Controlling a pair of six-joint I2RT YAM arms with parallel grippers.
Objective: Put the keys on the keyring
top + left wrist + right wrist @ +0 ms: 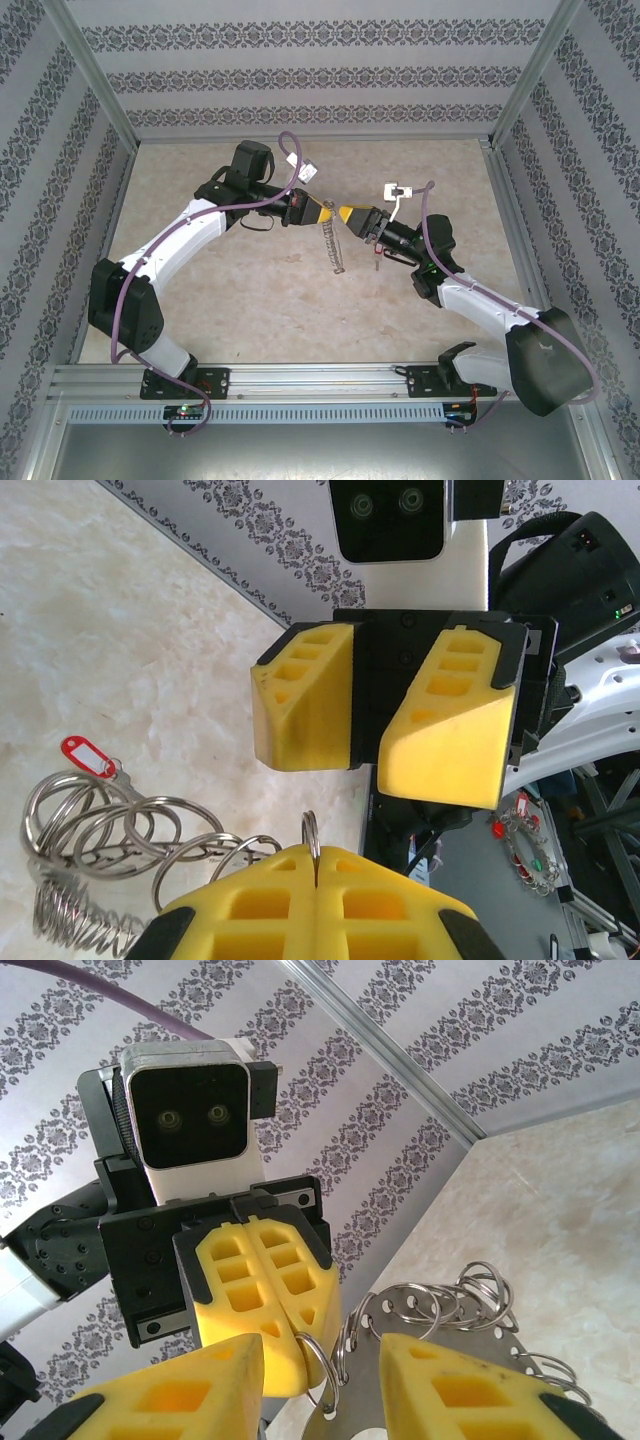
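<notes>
Left fingers point(315, 865) pinched shut on 1 loop of the keyring point(110, 830) over the counter's point(250, 300) middle; right fingers point(344, 213) stand apart, flanking that loop. Red-headed key point(88, 755) sits on the counter below, apart from the keyring.

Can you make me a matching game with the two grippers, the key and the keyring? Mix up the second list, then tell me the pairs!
Things:
1. left gripper
2. right gripper
3. key
4. keyring

What fits:
A. has a red head
B. jaws apart
C. many silver loops
D. shut tight on the keyring

Pairs: 1-D, 2-B, 3-A, 4-C.
</notes>
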